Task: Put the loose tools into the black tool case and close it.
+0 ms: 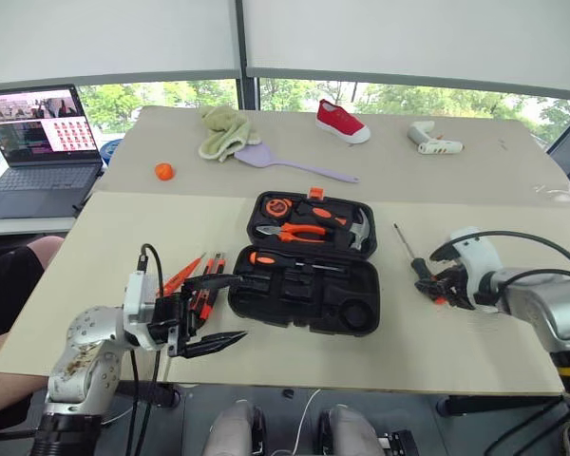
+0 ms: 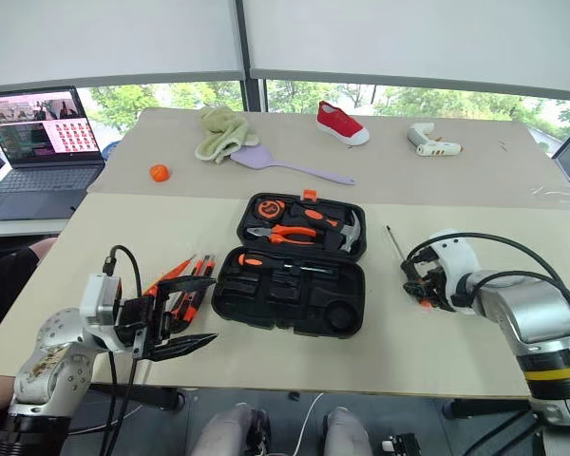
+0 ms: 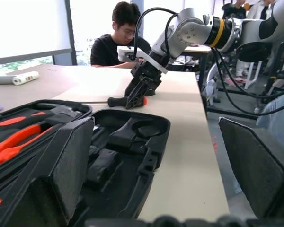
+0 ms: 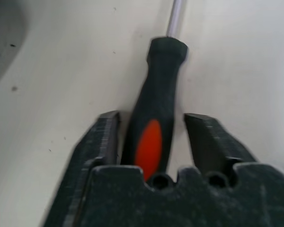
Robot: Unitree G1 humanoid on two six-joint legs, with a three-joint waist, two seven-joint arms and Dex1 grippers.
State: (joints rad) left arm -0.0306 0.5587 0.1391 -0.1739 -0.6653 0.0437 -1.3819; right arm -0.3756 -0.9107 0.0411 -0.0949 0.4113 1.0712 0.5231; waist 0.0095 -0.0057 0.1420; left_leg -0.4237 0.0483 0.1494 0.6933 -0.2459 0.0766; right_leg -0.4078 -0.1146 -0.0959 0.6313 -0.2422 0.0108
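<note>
Right wrist view: black-orange screwdriver [image 4: 154, 118] between right tool [image 4: 154, 142] fingers, gap visible; left tool [image 1: 209, 313] apart.

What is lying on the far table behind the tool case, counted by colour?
Orange: 1, the ball
Green: 1, the crumpled cloth
Purple: 1, the spatula
Red: 1, the shoe
White: 1, the handheld device
Total: 5
</note>
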